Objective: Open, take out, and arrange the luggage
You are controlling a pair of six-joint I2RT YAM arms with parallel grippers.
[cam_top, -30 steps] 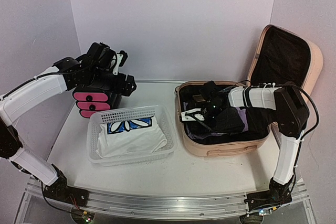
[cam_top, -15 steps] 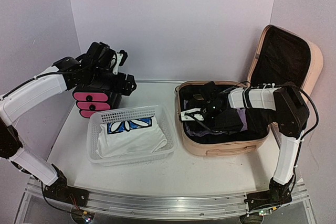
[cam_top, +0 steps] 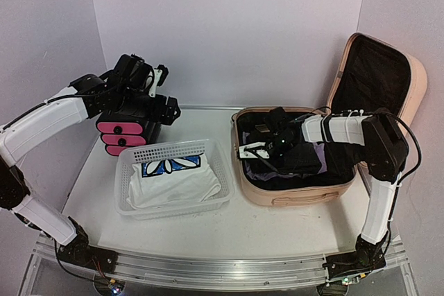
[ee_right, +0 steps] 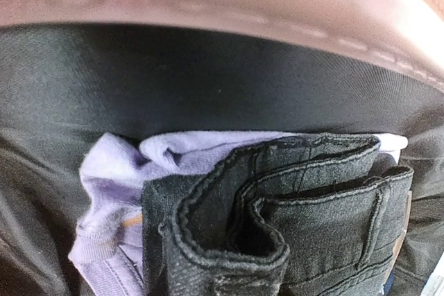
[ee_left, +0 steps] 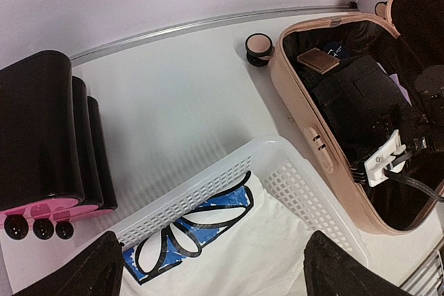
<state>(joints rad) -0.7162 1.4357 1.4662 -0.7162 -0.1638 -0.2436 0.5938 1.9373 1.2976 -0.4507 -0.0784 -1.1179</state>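
Observation:
The peach-pink luggage (cam_top: pixel 291 195) lies open right of centre, its black-lined lid (cam_top: pixel 378 74) standing up behind. Inside lie folded black jeans (ee_right: pixel 312 199) over a lavender garment (ee_right: pixel 111 171). My right gripper (cam_top: pixel 258 154) is down in the left half of the luggage (ee_left: pixel 305 116). In the right wrist view its fingers are hidden and a puckered fold of the jeans fills the frame where the jaws meet. My left gripper (cam_top: pixel 163 109) hangs open and empty above the back of the white basket (cam_top: pixel 173 152), its fingertips (ee_left: pixel 97 268) spread wide.
The white mesh basket (ee_left: pixel 305 192) holds a white cloth with a blue flower print (cam_top: pixel 173 178). A black-and-pink drawer box (cam_top: pixel 121 136) stands behind it, under the left arm. A black wheel (ee_left: pixel 259 48) sticks out at the luggage's far left corner.
The right gripper has closed its jaws inside the luggage, bunching the black jeans. The left arm has stayed where it was, still open.

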